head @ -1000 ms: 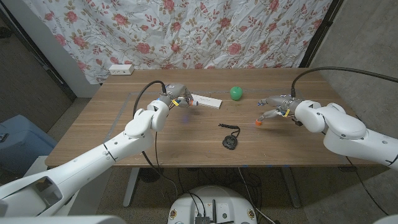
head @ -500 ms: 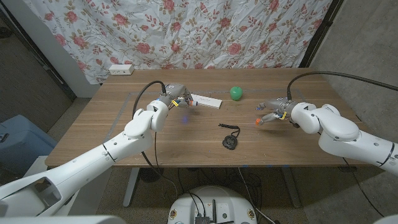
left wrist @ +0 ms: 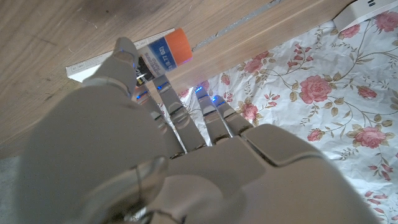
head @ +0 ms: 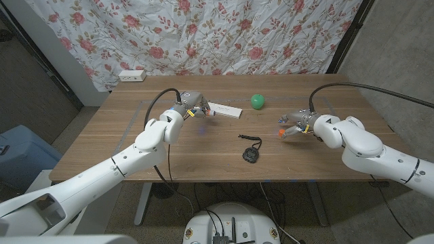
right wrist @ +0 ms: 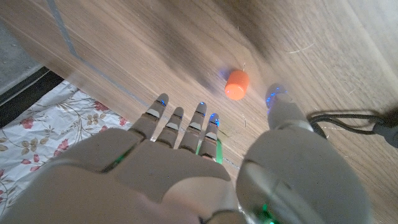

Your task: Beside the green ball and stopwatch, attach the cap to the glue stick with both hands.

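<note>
Left hand (head: 194, 106) grasping glue stick (left wrist: 163, 52); right hand (head: 296, 123) released, fingers spread over orange cap (right wrist: 236, 84).

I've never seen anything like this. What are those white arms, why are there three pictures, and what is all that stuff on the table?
It is a robot with two white arms, each ending in a hand with fingers, steered remotely by a person. One picture comes from a camera on its head, looking down at the wooden table. The other two come from cameras on each wrist, looking along the back of that hand, so they appear turned around.

The left hand reaches over a glue stick with an orange end, beside a flat white box; whether it grips the stick I cannot tell. The right hand hovers open beside a small orange cap on the wood. Between the hands lie a green ball and a black stopwatch on a cord. A flowered cloth hangs behind.
</note>
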Controlling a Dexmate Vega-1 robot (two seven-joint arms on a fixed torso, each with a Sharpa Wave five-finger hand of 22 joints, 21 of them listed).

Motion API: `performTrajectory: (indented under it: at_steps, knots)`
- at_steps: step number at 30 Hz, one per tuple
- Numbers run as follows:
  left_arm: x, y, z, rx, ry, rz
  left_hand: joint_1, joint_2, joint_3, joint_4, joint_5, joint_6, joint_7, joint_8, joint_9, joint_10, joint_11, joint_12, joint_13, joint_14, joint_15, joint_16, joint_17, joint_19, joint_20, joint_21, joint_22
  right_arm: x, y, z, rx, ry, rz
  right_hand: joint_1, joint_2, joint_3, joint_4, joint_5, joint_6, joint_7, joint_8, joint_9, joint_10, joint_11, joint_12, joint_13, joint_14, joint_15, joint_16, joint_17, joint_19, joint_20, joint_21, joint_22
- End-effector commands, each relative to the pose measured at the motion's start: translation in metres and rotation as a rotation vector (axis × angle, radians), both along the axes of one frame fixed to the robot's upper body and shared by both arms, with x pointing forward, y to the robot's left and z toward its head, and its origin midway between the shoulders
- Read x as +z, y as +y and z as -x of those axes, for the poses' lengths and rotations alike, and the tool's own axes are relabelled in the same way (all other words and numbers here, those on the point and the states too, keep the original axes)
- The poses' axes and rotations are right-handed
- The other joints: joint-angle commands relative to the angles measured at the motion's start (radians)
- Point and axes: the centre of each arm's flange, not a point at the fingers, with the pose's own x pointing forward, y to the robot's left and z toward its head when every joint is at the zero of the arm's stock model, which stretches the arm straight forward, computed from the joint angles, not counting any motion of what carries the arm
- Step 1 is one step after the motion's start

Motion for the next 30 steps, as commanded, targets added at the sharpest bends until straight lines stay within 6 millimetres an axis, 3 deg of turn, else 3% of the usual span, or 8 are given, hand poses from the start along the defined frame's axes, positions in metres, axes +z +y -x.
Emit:
performTrajectory:
  at_steps: [1,11,18,30]
  knots:
    - [-0.0021,0.0012,0.001,0.005,0.004,-0.01,-0.026,0.036,0.0,0.005,0.003,0.097,0.086,0.006,0.002,0.067,-0.002,0.008,0.01,-0.003,-0.124,0.001,0.001,-0.002,-0.046,0.004,0.003,-0.0095,0.0036,-0.0067,-0.021,0.007,0.022,0.007,0.009,0.008,0.002,0.003,0.016,-0.005,0.007,0.002,0.022,0.001,0.008,0.0,0.01,0.002,0.005,0.002,0.015,0.0,0.005,0.003]
    - [-0.0037,0.0035,0.0023,0.008,0.006,-0.013,-0.028,0.037,-0.001,0.006,0.003,0.098,0.088,0.006,0.002,0.069,-0.002,0.008,0.011,-0.003,-0.124,0.001,0.0,-0.002,-0.047,0.004,0.003,-0.0115,0.0053,-0.0082,-0.037,-0.023,0.03,0.024,0.005,-0.001,0.005,-0.009,0.052,-0.023,0.019,0.002,0.072,-0.01,0.016,-0.001,0.044,-0.019,0.014,0.002,0.038,-0.005,0.007,0.004]
    - [-0.0059,0.0037,0.002,0.007,0.013,-0.012,-0.03,0.039,-0.003,0.007,0.003,0.097,0.089,0.005,0.003,0.069,-0.002,0.008,0.011,-0.003,-0.123,0.001,0.0,-0.002,-0.046,0.004,0.003,-0.0114,0.0082,-0.009,-0.05,-0.049,0.034,0.039,0.004,-0.01,0.007,-0.02,0.089,-0.036,0.032,0.002,0.122,-0.035,0.023,-0.003,0.084,-0.038,0.025,0.001,0.058,-0.013,0.008,0.004]
    - [-0.005,0.0049,0.0005,0.012,0.017,-0.016,-0.033,0.042,-0.004,0.008,0.003,0.096,0.091,0.004,0.003,0.068,-0.002,0.007,0.011,-0.002,-0.121,0.001,0.0,0.0,-0.046,0.005,0.003,-0.0127,0.0093,-0.0119,-0.049,-0.09,0.025,0.09,-0.001,-0.032,0.008,-0.032,0.211,-0.055,0.069,-0.001,0.234,-0.071,0.023,-0.013,0.153,-0.069,0.039,-0.002,0.092,-0.031,0.005,0.004]
